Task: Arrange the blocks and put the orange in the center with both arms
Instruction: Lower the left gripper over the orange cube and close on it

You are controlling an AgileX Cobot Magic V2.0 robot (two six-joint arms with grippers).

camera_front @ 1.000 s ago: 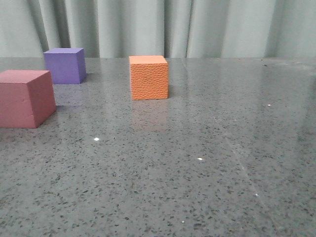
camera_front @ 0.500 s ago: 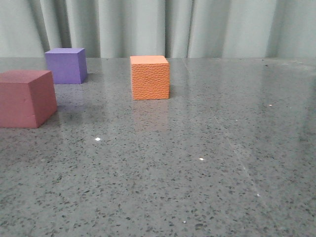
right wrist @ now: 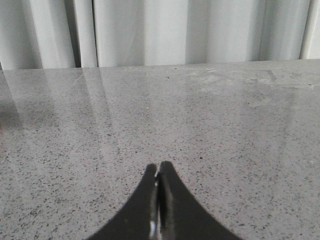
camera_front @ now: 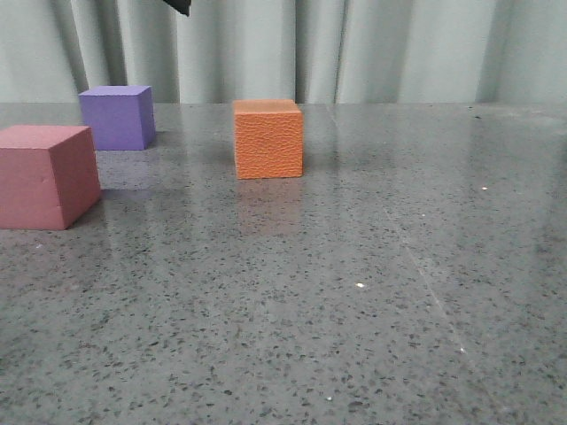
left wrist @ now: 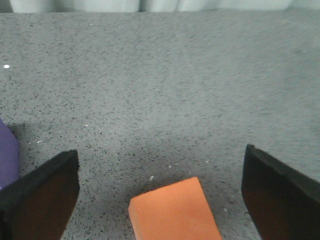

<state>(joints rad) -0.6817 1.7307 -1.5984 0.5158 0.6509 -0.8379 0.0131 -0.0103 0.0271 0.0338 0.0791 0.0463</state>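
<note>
**Left arm arrives over the orange cube**

A dark corner of the left arm has just slid into the top of the front view, where half a second ago there was only curtain; the three blocks have not budged. The orange cube stands on the grey speckled desk, roughly mid-width and towards the back. The purple cube sits to its left, further back, and the pink-red cube is nearest the camera at the left edge. All three are well apart.

From the left wrist camera, the left end effector hangs spread wide, its two dark fingers on either side of the orange cube with clear desk showing between each finger and the block. Nothing is held. The right end effector is clenched, fingertips pressed together over bare desk, grasping nothing.

The orange cube looks like light foam with a pebbled skin, so I would expect it to give a little under pressure and not slip easily. The sensible hold seems to be on two opposite vertical faces, about mid-height, squeezed gently so it does not deform or twist.
</note>
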